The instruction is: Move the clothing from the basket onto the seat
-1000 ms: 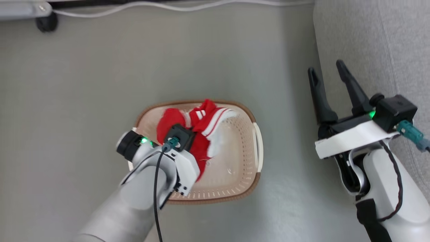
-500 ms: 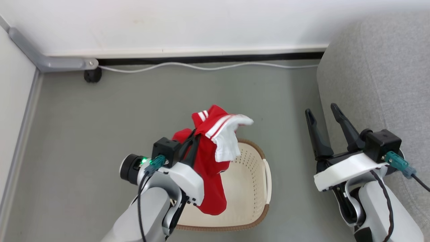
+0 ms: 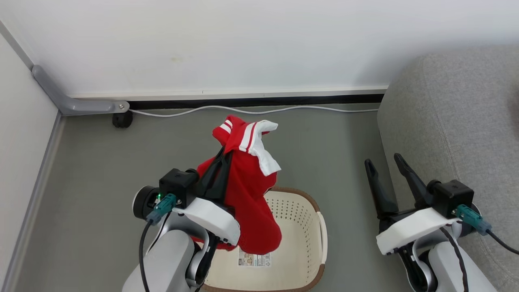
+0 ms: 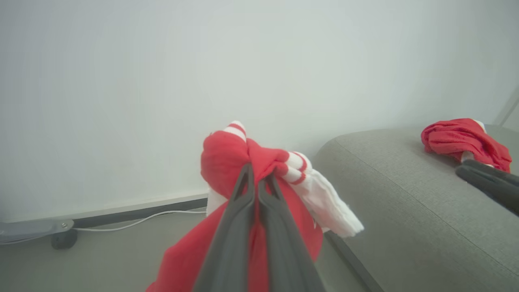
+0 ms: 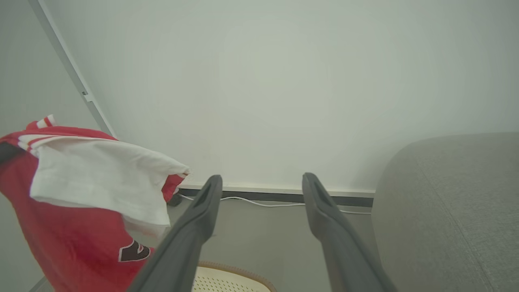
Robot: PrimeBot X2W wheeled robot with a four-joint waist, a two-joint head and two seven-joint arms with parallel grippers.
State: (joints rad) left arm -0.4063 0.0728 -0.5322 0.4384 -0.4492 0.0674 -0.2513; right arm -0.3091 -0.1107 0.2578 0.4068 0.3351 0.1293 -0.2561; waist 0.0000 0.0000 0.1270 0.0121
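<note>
A red garment (image 3: 247,190) hangs in a bunch from the left claw (image 3: 224,156), raised above the basket (image 3: 320,231). It is bright red, with a white panel drooping off its top right side and thin red-and-white stripes at the cuff on top. The right wrist view shows a dark mark with a white edge on its red front. Its lower end hangs over the basket's inside, and I cannot tell whether it touches the basket.

The left claw is clamped tight on the garment's upper folds, its two dark fingers (image 4: 243,190) pressed together with cloth bulging around the tips. The right claw (image 3: 382,160) stands off to the right, fingers spread wide and holding nothing. It is near the sofa's (image 3: 454,121) front edge and well apart from the garment.

The basket sits on the floor (image 3: 97,162) under the left arm. It is cream with rows of holes, a brown rim and a label (image 3: 254,258) lying on its bottom.

The floor is plain grey. The sofa, light grey cloth with rounded edges, rises on the right. In the left wrist view a second garment (image 4: 458,136), red and crumpled, lies on the sofa.

Beyond, a white cable (image 3: 243,110) runs along the foot of a white wall (image 3: 243,40), in front of a dark strip. At the far left a small black wheel (image 3: 121,119) sits under a grey bracket (image 3: 73,106).
</note>
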